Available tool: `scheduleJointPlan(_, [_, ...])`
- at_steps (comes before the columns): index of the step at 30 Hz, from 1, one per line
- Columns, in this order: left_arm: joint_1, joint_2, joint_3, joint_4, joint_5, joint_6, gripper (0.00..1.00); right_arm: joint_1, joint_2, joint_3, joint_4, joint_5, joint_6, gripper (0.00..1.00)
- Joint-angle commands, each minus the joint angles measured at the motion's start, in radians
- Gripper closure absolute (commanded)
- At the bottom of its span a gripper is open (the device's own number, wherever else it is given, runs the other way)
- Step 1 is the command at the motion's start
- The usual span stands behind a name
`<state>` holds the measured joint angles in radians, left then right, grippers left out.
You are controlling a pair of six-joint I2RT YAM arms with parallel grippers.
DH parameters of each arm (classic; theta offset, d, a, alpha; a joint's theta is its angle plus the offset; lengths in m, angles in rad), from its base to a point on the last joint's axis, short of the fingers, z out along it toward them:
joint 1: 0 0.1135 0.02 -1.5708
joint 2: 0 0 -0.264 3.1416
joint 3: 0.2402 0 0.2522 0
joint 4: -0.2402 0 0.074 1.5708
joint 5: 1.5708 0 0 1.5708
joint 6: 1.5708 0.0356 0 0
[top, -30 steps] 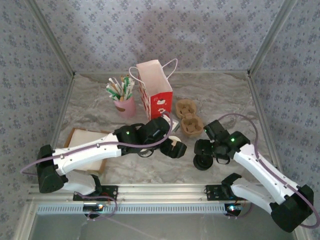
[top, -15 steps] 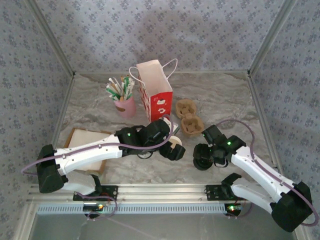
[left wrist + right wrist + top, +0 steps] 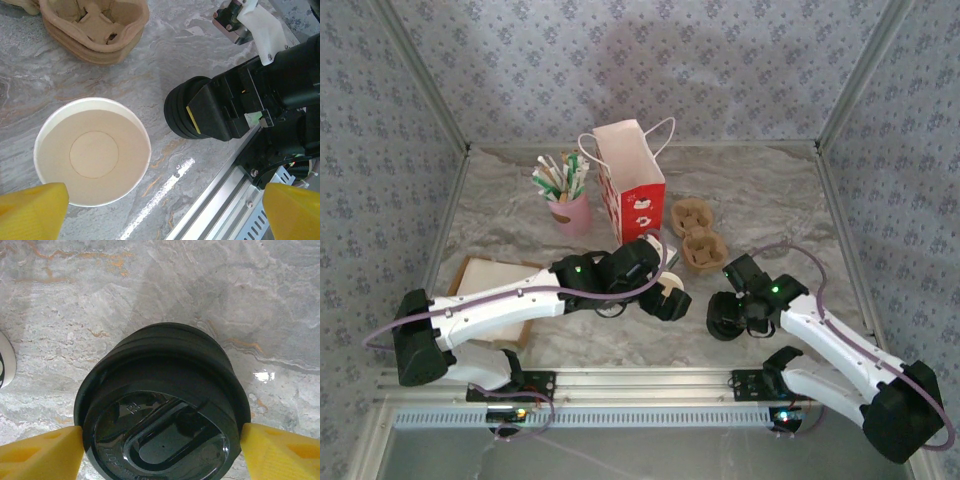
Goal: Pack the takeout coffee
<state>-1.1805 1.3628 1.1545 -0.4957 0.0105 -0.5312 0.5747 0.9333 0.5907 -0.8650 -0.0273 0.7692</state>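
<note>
An empty white paper cup [image 3: 92, 150] stands upright on the marble table, its inside tan. My left gripper [image 3: 160, 215] hovers above it, open, with the cup near the left fingertip [image 3: 32, 212] and nothing gripped. From the top camera that gripper [image 3: 670, 297] sits over the cup [image 3: 669, 288]. A stack of black lids [image 3: 162, 420] rests on the table to the right. My right gripper [image 3: 160, 450] straddles the top lid, and both yellow pads [image 3: 42, 452] touch its rim. The same stack [image 3: 187, 112] and right gripper [image 3: 727, 316] appear beside the cup.
A red and white paper bag [image 3: 632, 180] stands open at the back centre. A pink cup of stirrers [image 3: 567, 200] is to its left. Brown pulp cup carriers [image 3: 695, 235] lie behind the lids. A flat tray [image 3: 490, 300] sits at the left, and the metal rail [image 3: 640, 380] runs along the near edge.
My right gripper has lowered over the lid stack and its fingers have narrowed onto the lid. The left arm and cup have barely moved.
</note>
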Motion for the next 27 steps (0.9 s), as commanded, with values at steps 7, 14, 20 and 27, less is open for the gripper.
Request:
scheduleJointPlan(7, [-0.006,-0.022,-0.003,0.023,0.011,0.013,0.01,0.003,0.007,-0.02,0.018,-0.017,0.016,0.22])
scheduleJointPlan(14, [-0.007,-0.021,-0.003,0.026,0.014,0.016,0.01,0.002,0.009,-0.023,0.02,-0.017,0.018,0.25])
scheduleJointPlan(20, [-0.006,-0.019,-0.004,0.029,0.017,0.015,0.0,0.002,0.007,-0.024,0.012,-0.018,0.017,0.28])
scheduleJointPlan(27, [-0.007,-0.025,-0.009,0.029,0.016,0.013,0.01,0.001,0.001,0.003,-0.015,-0.001,0.017,0.29])
